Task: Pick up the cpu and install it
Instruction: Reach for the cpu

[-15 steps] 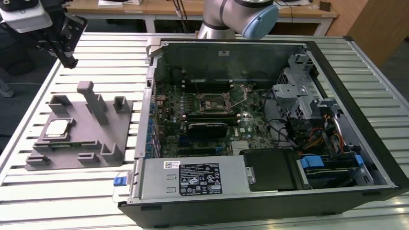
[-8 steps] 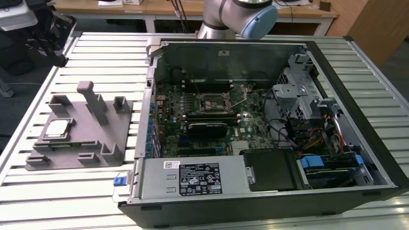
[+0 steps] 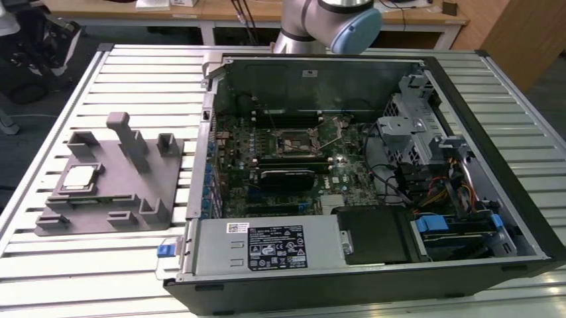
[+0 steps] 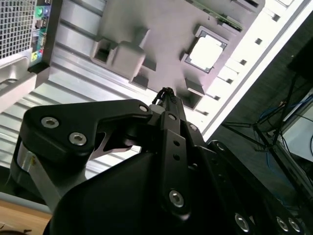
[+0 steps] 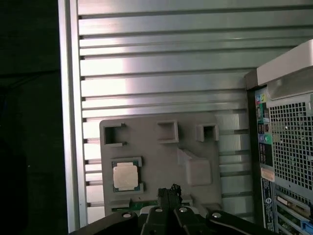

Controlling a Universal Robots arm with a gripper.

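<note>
Gripper (image 5: 169,191) pinched closed, empty — cpu (image 5: 125,176) on grey tray (image 5: 156,159), well apart

Grey jointed arm (image 3: 305,23) with a pale blue cap at twelve o'clock in the exterior view, black hand (image 4: 165,94) (image 5: 169,192) in both wrist views, linkages folded inward, fingertips closed together, nothing between them, hanging free

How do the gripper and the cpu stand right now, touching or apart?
Apart. In the first wrist view, bare grey tray shows between the gripper and the cpu, whose whole top is uncovered.
</note>
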